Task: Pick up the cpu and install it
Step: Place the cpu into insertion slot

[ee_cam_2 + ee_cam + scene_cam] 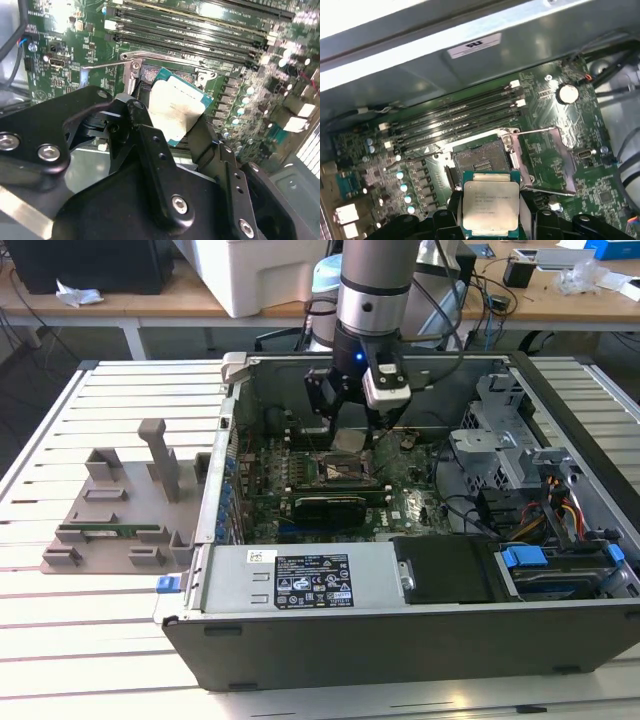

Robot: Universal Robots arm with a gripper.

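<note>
Black two-finger gripper (pixel 169 120) clamped on edges of flat square silvery-topped cpu (pixel 490 202), held just above open black-framed socket (pixel 481 161). Likely risks: skewed or offset lowering bends socket pins; loose grip drops chip.

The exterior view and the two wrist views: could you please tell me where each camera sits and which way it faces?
Exterior view: off the arm, looking down into the open case; shows the arm and gripper.
First wrist view: on the wrist, looking past the cpu onto the socket; fingers show.
Second wrist view: on the wrist, behind the fingers, facing the motherboard.
Both wrist views share the gripped cpu and socket.
</note>
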